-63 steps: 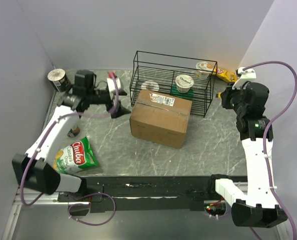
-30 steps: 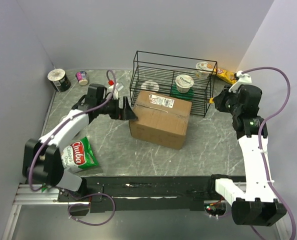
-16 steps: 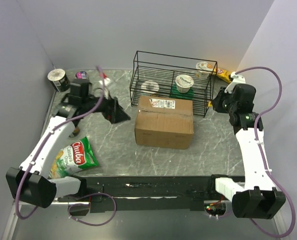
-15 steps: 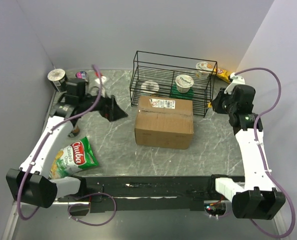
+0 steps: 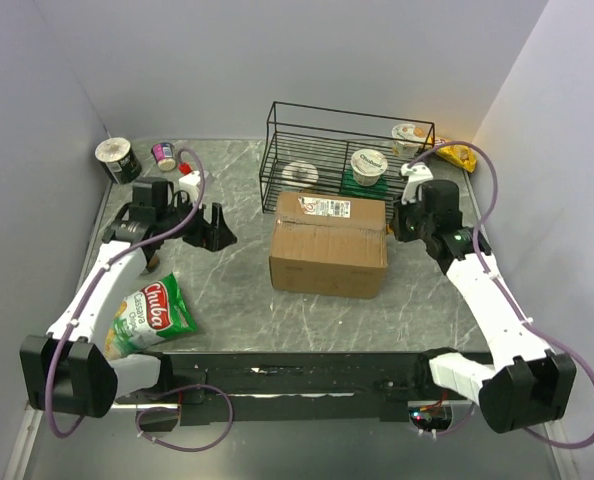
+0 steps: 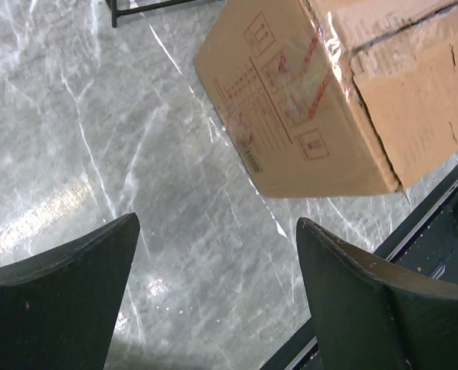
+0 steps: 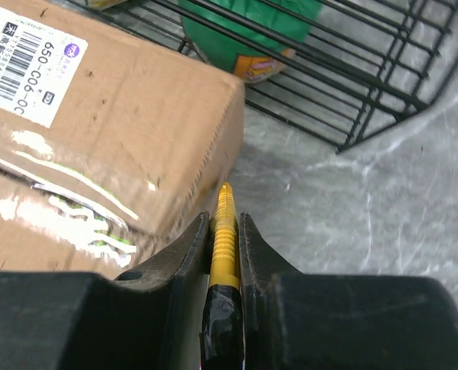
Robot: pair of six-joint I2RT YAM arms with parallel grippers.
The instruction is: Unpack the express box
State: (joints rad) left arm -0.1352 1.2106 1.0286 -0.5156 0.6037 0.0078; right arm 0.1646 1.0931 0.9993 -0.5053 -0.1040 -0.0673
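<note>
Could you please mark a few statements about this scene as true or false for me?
1. The express box has its top flaps shut and its seam taped. True.
2. The left gripper is clamped on the box. False: it is open, empty and apart from the box.
3. The right gripper holds a yellow tool by the box's top edge. True.
4. The green snack bag lies inside the wire basket. False: it lies on the table, outside the basket, by the left arm.
5. The box's white label faces up. True.
</note>
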